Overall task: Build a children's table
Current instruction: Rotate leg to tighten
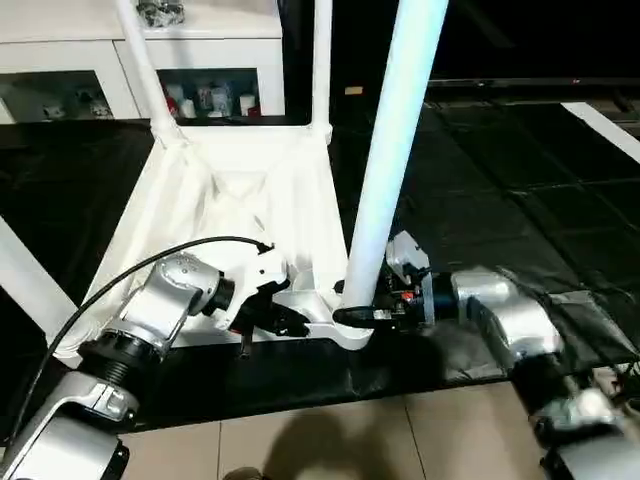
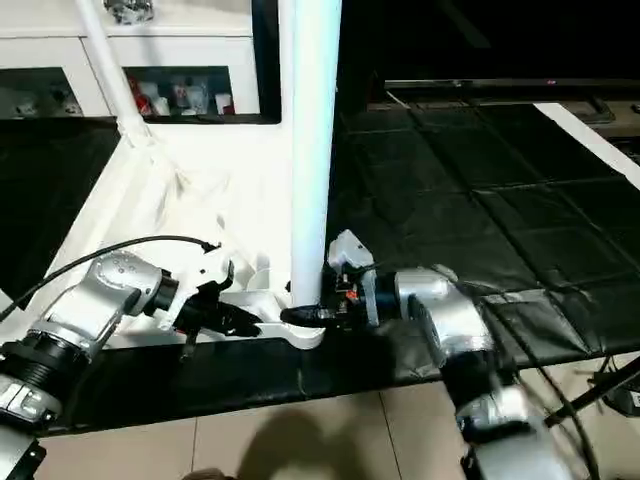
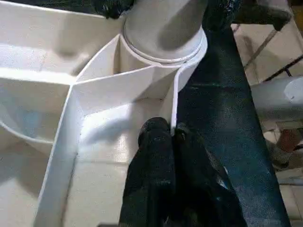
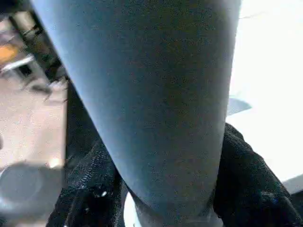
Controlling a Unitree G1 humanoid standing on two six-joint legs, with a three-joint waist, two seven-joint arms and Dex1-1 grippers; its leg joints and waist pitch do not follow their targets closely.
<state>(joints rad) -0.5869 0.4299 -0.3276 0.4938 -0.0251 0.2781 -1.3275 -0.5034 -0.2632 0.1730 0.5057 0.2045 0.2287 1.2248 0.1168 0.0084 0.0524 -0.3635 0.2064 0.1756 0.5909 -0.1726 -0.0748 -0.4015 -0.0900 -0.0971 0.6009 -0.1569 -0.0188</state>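
Both forearms are rounded silver metal housings ending in black ribbed collars at the joints. A thin black cable [image 1: 150, 262] arcs from the lower left of the frame to the white wrist block of the left arm. The left tool [image 1: 283, 318] has two black fingers. The right tool [image 1: 362, 316], also black, is backed by a white bracket with small red fittings.

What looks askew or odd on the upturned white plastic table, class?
Nothing stands out. The upside-down white plastic tabletop lies flat on the black mat; the tall white tapered leg stands upright in its near corner socket.
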